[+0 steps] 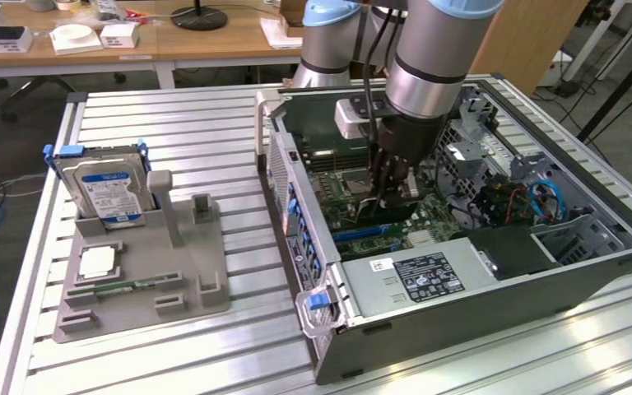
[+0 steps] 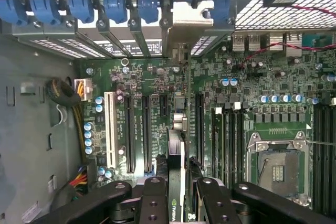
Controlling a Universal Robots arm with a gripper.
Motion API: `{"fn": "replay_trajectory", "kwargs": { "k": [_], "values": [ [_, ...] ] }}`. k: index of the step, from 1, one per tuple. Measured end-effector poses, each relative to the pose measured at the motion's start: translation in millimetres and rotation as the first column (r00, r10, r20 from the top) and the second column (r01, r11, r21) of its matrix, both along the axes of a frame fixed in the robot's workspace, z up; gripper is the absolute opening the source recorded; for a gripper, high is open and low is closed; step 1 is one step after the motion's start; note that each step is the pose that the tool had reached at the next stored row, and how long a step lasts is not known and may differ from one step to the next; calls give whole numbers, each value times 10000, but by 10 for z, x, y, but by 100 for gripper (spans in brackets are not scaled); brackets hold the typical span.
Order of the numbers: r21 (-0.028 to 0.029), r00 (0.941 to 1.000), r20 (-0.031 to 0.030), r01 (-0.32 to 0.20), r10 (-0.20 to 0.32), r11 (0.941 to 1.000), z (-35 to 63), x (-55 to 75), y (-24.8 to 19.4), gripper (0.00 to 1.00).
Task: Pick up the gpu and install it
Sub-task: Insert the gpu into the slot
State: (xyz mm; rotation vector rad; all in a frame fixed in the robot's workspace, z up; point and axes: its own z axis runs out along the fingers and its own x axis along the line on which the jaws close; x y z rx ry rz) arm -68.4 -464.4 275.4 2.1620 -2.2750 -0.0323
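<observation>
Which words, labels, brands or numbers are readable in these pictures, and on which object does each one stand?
"NVIDIA", with its logo: on the gpu, seen in the wrist view.
Blue-white label on the hard drive: print too small to read.
Black label and white sticker on the power supply: too small to read.
White print between the slots of the motherboard: blurred, not readable.

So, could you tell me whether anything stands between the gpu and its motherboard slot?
Nothing visible does. The pincer holds the thin dark card with a silver bracket edge-on among the black motherboard slots; the card itself hides its own slot.
</observation>
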Motion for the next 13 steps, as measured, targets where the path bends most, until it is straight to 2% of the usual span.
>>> {"fn": "replay_trajectory", "kwargs": {
  "k": [13],
  "values": [
    [-3,10000,21,-52,52,10000,-26,-5,0,26]
  ]
}}
